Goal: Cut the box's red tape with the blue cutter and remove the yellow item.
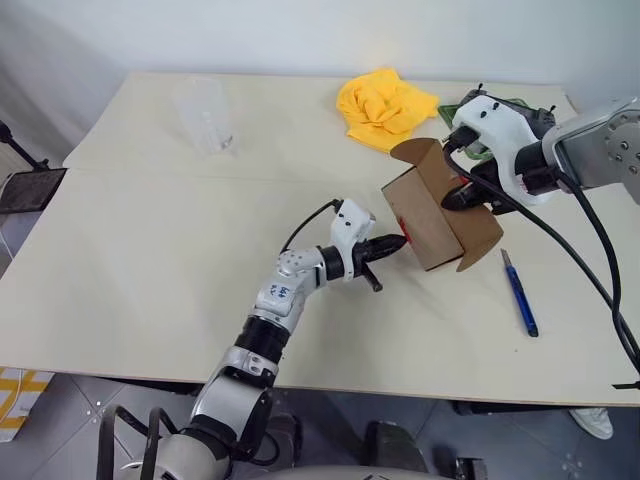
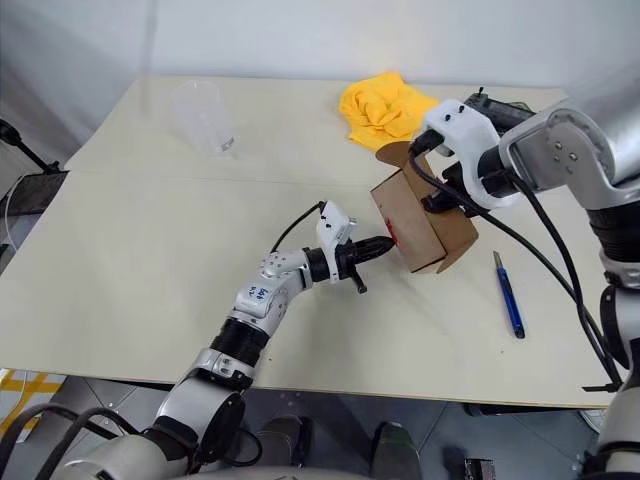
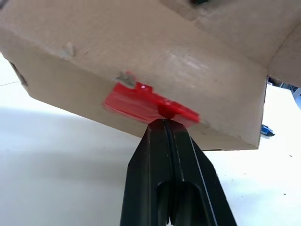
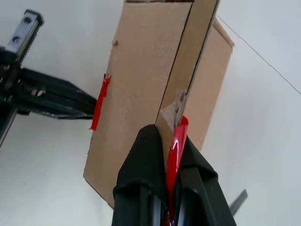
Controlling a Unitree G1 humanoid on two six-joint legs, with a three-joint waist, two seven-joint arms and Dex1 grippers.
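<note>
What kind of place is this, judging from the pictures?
Probably a lab or test room set up for robot trials, not a home. A plain pale table stands against a bare white wall and holds just a few props, among them a cardboard box, a blue cutter and a yellow cloth.

Box [image 1: 430,215] blocked by both end effectors; table [image 1: 150,270] open on the left

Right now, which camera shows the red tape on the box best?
The left wrist view: the red tape sits close up on the box, the left gripper shut, its tips touching it. The right wrist view shows it edge-on; the head views show a small red patch.
</note>
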